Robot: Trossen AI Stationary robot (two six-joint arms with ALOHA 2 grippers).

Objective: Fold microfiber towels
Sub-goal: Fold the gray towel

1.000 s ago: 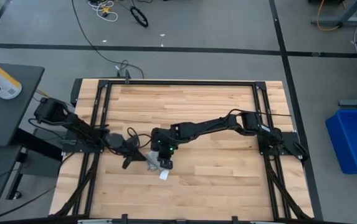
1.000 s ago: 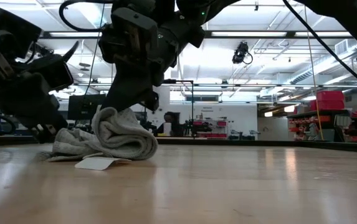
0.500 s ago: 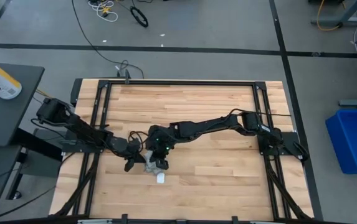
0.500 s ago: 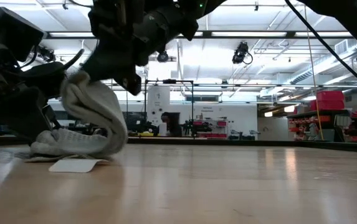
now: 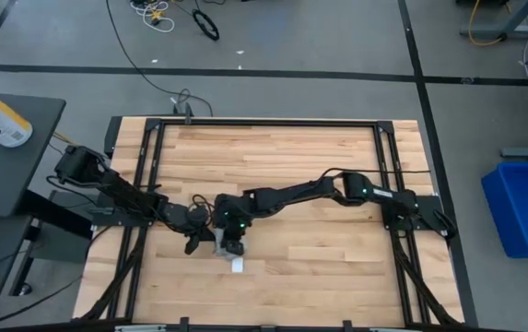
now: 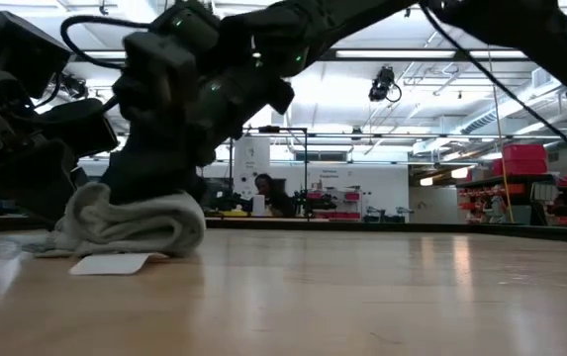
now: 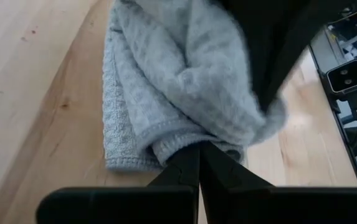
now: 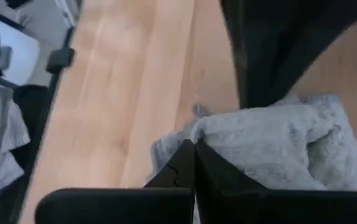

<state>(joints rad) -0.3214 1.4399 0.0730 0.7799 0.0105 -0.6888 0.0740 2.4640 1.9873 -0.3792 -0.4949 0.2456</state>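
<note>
Wooden bench (image 5: 319, 166): right claw (image 5: 229, 242), closed on the soft grey-blue square microfiber towel (image 6: 130, 222), has lowered its fold beside the closed left claw (image 5: 193, 242); fold nearly laid.

Microfiber towel (image 6: 130, 222): light grey cloth, lying bunched on tabletop.
Sitting as a rolled, rounded heap w/ flat layer spreading underneath; small white tag (image 6: 110, 263) lying flat on wood just in front.

soft, nubbly matt cloth towel (image 7: 166, 87) on a smooth, faintly glossy wooden table (image 5: 291, 161).
</note>
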